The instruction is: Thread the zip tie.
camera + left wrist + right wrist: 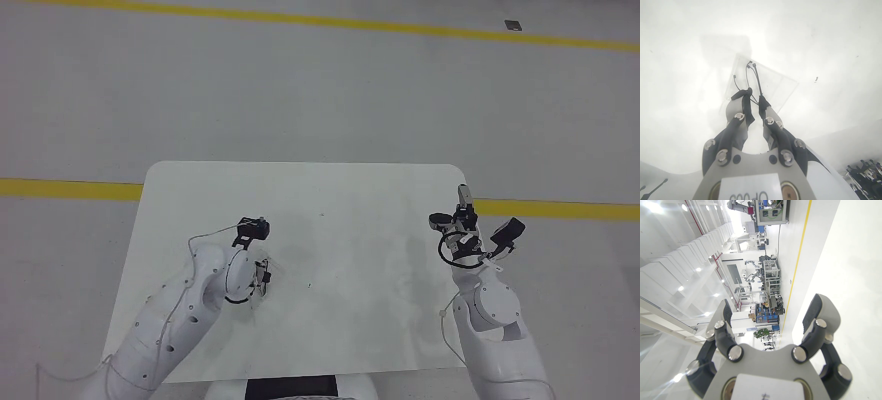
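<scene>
Several thin black zip ties lie in a shallow clear tray on the white table. My left gripper is down in that tray, its black-wrapped fingertips a narrow gap apart, with tie tails running between and against them. From above, the left gripper sits over the tray near the table's left front. My right gripper is held up at the table's right edge, open and holding nothing, facing out into the room.
Two more black ties lie on a pale surface close to the left arm. A small dark fleck marks the table beyond the tray. The middle of the table between the arms is bare white.
</scene>
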